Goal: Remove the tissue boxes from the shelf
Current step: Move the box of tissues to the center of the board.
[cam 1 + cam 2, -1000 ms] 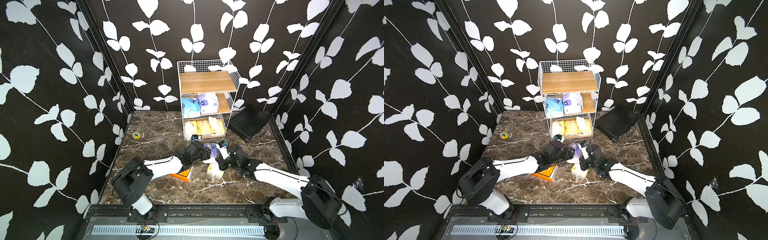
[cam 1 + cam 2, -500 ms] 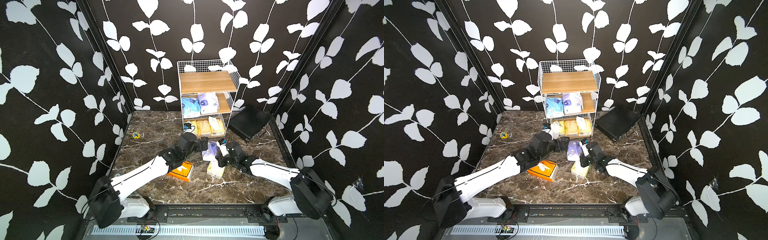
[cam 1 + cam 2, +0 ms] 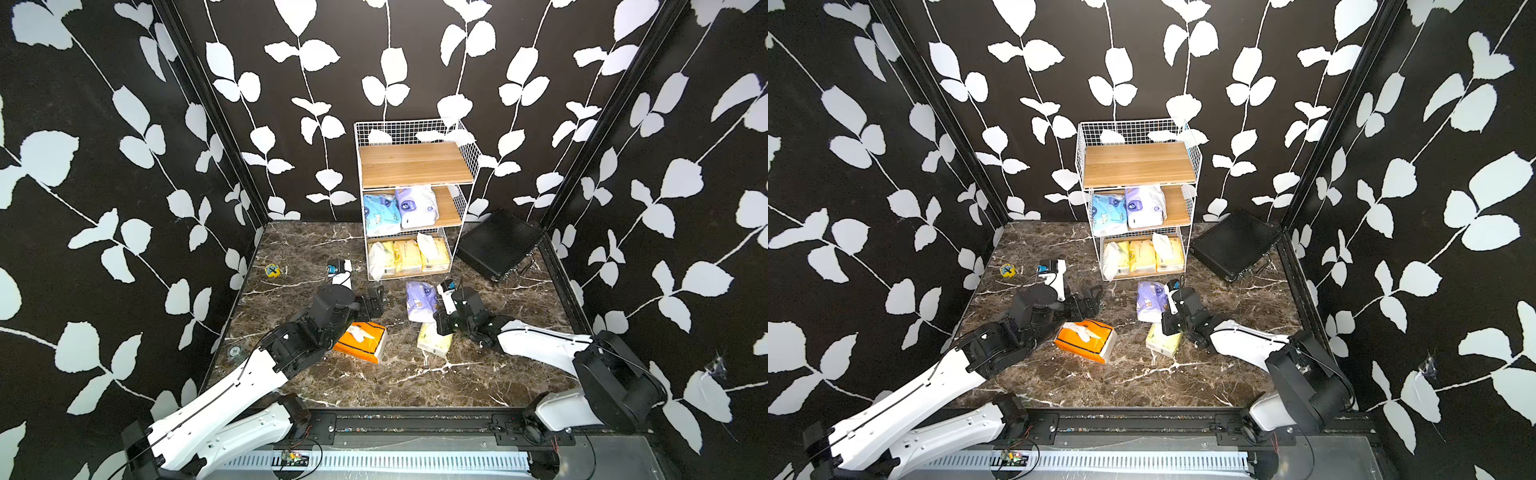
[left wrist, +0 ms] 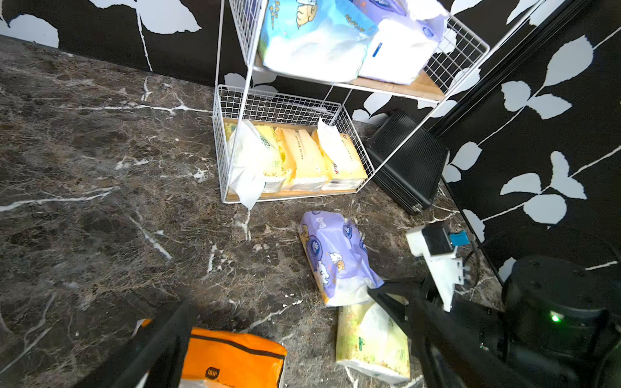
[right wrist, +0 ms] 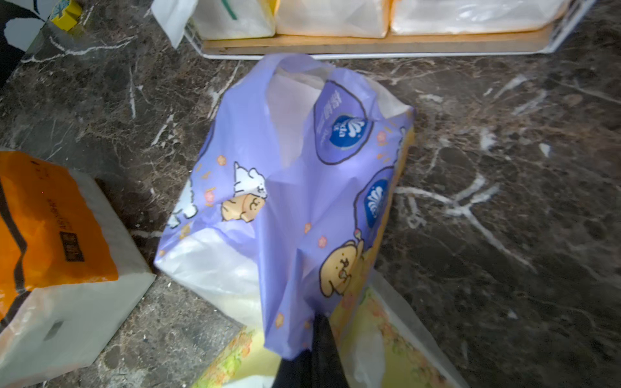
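Right wrist view: right end effector (image 5: 317, 349) clamped shut on film edge of lavender pack (image 5: 289, 188), lying on desk (image 5: 504, 201) just before shelf (image 3: 415, 164). In both top views, left end effector (image 3: 375, 300) spread wide, empty, beside orange box (image 3: 361, 341). Shelf middle tier holds light blue pack (image 3: 380, 214), second lavender pack (image 3: 417, 205); bottom tier, yellow packs (image 3: 409, 255).

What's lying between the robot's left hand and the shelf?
The lavender pack lies between the left hand and the shelf, plain in the left wrist view.
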`<state>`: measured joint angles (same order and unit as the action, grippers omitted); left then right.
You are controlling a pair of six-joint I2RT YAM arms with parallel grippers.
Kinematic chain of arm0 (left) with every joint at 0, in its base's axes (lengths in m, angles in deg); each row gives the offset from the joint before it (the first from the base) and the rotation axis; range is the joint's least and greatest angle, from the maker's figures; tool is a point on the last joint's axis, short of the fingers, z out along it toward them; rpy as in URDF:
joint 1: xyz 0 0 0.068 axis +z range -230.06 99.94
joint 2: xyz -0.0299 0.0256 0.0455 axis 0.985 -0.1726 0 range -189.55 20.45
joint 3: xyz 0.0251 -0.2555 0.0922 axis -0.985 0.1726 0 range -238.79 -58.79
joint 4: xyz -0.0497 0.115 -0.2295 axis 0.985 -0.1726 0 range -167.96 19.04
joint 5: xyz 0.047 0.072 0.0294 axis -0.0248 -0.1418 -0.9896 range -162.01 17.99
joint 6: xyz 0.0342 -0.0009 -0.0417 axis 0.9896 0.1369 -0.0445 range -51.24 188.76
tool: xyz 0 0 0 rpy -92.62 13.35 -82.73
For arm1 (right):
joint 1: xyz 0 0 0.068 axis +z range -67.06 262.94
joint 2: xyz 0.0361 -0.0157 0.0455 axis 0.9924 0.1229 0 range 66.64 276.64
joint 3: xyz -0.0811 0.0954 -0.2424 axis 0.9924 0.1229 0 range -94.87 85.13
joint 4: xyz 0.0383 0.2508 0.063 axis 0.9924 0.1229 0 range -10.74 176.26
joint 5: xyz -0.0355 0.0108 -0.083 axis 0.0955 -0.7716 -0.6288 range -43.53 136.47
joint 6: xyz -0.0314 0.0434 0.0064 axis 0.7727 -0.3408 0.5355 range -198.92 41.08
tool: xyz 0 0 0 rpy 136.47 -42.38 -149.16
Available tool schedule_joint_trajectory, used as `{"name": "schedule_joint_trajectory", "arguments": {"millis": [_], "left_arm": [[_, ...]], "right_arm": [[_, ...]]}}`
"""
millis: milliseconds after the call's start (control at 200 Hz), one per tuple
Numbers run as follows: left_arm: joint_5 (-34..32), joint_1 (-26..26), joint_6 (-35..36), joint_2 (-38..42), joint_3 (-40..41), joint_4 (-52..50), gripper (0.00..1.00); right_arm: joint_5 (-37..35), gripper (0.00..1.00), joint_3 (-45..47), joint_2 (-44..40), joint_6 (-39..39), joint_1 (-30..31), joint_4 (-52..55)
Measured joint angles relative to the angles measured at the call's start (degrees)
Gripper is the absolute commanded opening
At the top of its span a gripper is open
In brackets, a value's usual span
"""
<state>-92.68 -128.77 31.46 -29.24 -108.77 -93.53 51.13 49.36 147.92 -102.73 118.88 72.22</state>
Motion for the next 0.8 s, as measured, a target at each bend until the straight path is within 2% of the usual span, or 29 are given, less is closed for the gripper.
{"name": "schedule_joint_trajectory", "arguments": {"millis": [225, 465, 595, 800], "left_arm": [[0.2, 0.0, -0.4, 0.0, 0.0, -1.4, 0.99], [-0.4, 0.0, -1.0, 2.6, 1.2, -2.6, 0.99], [-1.5, 0.0, -1.3, 6.0, 1.8, -4.2, 0.99], [-1.8, 0.0, -2.0, 9.7, 2.1, -5.7, 0.98]], "right_arm": [[-2.2, 0.0, 3.6, -6.3, 1.1, -4.8, 3.1], [-2.1, 0.0, 3.0, -13.2, 3.6, -6.1, 11.6], [0.3, 0.0, -0.4, -13.0, 3.4, -6.1, 15.8], [1.9, 0.0, -1.3, -9.4, -0.9, -5.1, 13.4]]}}
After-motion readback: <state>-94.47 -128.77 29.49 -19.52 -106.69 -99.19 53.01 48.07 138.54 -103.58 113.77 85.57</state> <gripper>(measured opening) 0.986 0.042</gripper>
